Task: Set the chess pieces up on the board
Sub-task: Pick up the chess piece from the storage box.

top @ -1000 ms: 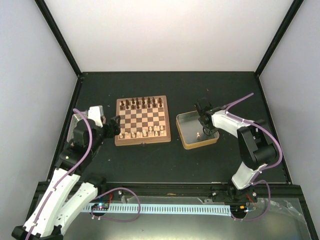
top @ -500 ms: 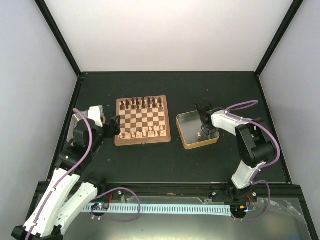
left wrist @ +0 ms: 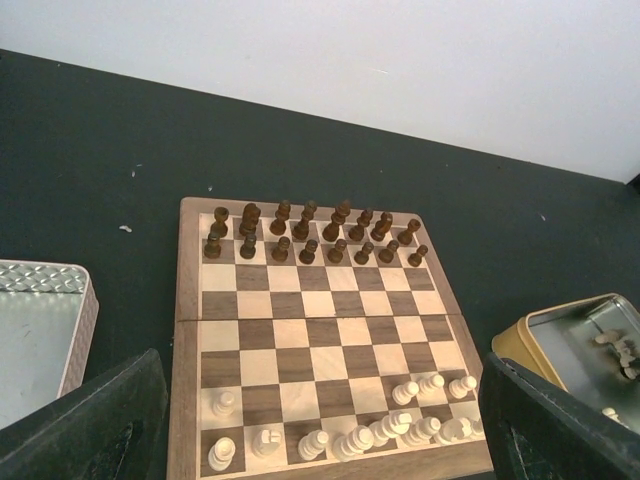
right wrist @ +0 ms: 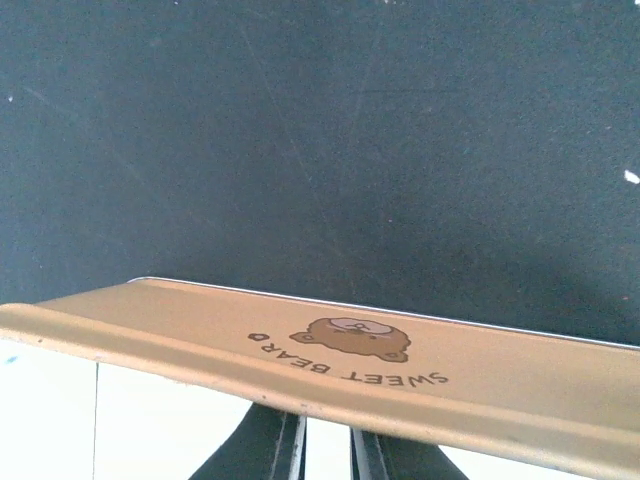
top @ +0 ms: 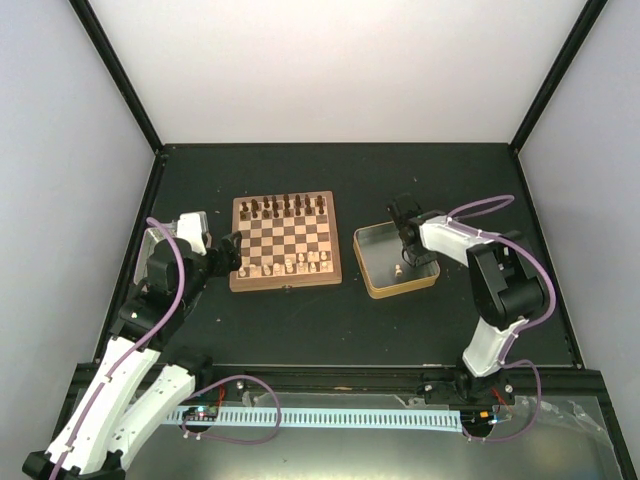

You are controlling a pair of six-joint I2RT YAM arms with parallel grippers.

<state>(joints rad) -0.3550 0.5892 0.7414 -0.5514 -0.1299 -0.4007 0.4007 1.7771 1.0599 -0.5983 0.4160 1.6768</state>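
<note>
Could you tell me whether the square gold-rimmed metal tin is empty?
Not empty: a pale tan wooden chessman shows inside the square gold-rimmed metal tin.

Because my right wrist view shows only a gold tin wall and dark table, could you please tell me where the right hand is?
Observer: The right hand is over the far side of the tin.
Operator: Thank you. Is any piece in the tin?
Observer: Pale pieces are in it, one nearer the arms than your hand.
Operator: And how is the board?
Observer: On the board, the second row on the pale side has several empty squares in the middle.
</note>
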